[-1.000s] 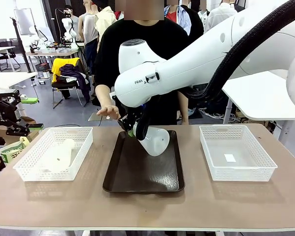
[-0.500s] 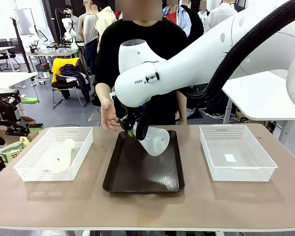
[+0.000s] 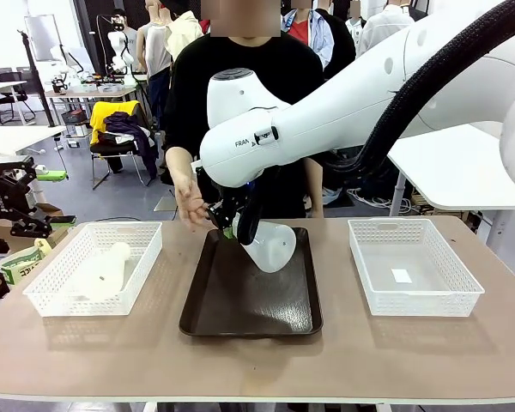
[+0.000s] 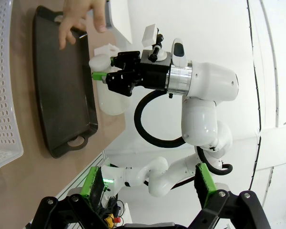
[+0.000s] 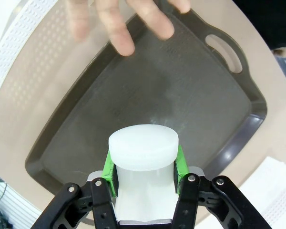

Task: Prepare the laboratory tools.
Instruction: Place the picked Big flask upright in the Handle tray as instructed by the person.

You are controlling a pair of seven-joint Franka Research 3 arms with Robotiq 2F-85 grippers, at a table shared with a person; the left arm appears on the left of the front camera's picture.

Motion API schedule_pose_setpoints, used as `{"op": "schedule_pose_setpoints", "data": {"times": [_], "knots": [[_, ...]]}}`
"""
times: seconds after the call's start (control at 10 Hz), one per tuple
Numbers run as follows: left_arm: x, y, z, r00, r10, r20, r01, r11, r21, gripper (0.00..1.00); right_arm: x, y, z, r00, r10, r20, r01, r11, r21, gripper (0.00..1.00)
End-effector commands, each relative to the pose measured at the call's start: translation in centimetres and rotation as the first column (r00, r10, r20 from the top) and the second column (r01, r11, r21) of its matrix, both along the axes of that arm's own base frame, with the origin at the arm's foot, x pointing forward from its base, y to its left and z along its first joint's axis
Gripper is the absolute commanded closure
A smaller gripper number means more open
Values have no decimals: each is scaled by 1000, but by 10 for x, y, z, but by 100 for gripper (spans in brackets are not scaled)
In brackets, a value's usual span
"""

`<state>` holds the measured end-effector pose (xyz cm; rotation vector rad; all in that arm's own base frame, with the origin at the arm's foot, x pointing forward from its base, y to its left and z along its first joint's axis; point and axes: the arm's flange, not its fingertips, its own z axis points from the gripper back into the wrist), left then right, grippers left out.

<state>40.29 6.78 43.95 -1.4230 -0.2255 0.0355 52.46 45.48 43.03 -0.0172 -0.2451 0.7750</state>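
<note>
Across the tan tabletop [image 3: 154, 352] three containers sat in a row: a white mesh basket [image 3: 94, 226] at the left, a dark brown handled tray [image 3: 240, 300] in the middle, and a second mesh basket [image 3: 395, 222] at the right. One frosted flask [image 3: 103, 270] lay on its side in the left basket. The right tool [image 5: 144, 166] pinched the neck of the other flask [image 3: 273, 246], which hung tilted over the tray's far half; whether its base touched the tray could not be told. A person's hand [image 3: 191, 202] hovered open just beside the tray's far left corner. The left tool [image 4: 148, 186] was spread, nothing between its fingers. Bare surface ran along the near edge and between the containers. Behind, desks and chairs crowded the room.
</note>
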Motion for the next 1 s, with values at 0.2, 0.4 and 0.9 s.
{"op": "schedule_pose_setpoints", "data": {"times": [0.2,0.4,0.9], "knots": [[0,1,0,1000,1,16,0,1000,-2,0,0,0,0,1000,5,6,-5,1000,8,100],[0,1,0,1000,1,16,0,1000,-2,0,0,0,0,1000,5,6,-5,1000,8,100],[0,1,0,1000,1,16,0,1000,-2,0,0,0,0,1000,5,6,-5,1000,8,100]]}}
